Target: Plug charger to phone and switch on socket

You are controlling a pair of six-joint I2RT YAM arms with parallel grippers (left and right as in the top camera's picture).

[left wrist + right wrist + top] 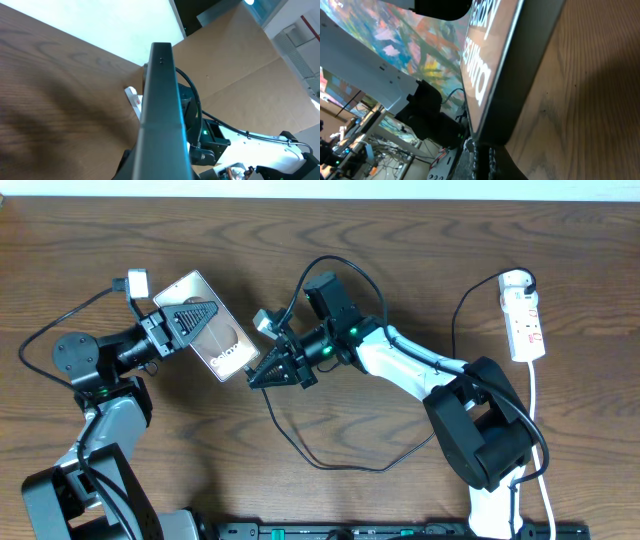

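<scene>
The left gripper's (205,315) fingers pinch the tilted phone (222,345), the right gripper's (258,376) narrowed fingers meet its lettered end, their grip on the charger (330,465) unclear, with the socket (523,320) well apart.

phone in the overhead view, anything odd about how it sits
Yes. The phone is not lying flat: the left tool holds it raised and tilted, skewed to the table edges, its lettered end toward the right tool. Nothing looks damaged.
</scene>
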